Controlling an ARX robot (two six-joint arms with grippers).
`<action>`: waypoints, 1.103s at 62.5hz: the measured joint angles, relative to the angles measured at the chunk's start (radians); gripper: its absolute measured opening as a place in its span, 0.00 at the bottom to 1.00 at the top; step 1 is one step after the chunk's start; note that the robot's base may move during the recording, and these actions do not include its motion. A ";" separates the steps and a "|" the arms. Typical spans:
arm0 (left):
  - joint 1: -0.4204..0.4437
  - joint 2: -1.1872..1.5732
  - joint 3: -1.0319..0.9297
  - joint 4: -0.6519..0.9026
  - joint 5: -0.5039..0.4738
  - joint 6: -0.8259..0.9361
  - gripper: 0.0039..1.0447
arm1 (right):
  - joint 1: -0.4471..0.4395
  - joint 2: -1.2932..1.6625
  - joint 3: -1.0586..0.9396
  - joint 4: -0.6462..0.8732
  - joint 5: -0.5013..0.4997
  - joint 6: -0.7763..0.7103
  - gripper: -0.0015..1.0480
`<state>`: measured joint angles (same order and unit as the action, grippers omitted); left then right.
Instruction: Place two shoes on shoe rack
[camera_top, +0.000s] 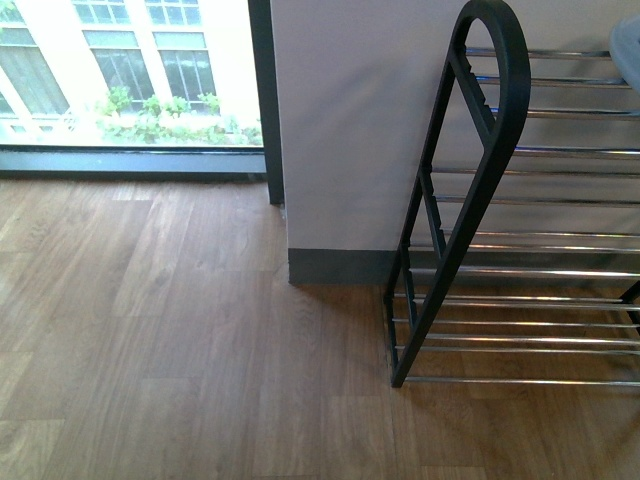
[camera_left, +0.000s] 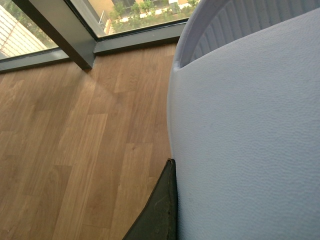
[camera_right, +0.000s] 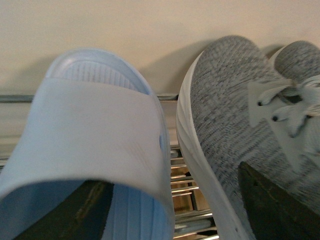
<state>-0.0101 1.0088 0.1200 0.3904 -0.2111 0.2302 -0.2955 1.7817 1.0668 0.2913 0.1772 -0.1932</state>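
On the right of the front view stands the shoe rack (camera_top: 480, 200), its black looped end frame leaning up against a pale wall (camera_top: 360, 120), chrome rods running off to the right on several tiers. A sliver of pale blue-grey footwear (camera_top: 626, 45) shows on the top tier at the edge. Wood-plank floor (camera_top: 150, 330) spreads to a dark-framed window (camera_top: 130, 70) with greenery outside. Neither tool appears here.

Seen from the left wrist, a pale blue textured slide sandal (camera_left: 250, 130) fills most of the picture, very close to the camera, with a dark tool finger (camera_left: 160, 210) pressed against its edge; the left tool seems clamped on it, though the other finger is hidden. Wood floor (camera_left: 75, 150) and the window frame lie beyond.

Seen from the right wrist, a grey knit sneaker (camera_right: 230, 130) with a white sole lies on the rack's chrome rods (camera_right: 185, 185), toe pointing to the wall, long axis across the rods. A second pale blue slide (camera_right: 95, 135) lies just beside it, parallel. Dark right tool fingers (camera_right: 270, 200) overlap both shoes; I cannot tell whether they grip.
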 joint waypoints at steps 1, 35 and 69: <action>0.000 0.000 0.000 0.000 0.000 0.000 0.01 | 0.000 -0.010 -0.005 0.001 -0.004 0.003 0.74; 0.000 0.000 0.000 0.000 0.000 0.000 0.01 | 0.065 -0.544 -0.492 0.198 -0.066 0.161 0.91; 0.000 0.000 0.000 0.000 0.000 0.000 0.01 | 0.126 -0.773 -0.999 0.634 -0.307 0.230 0.69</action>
<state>-0.0105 1.0088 0.1200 0.3904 -0.2111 0.2302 -0.1692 1.0088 0.0677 0.9253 -0.1299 0.0372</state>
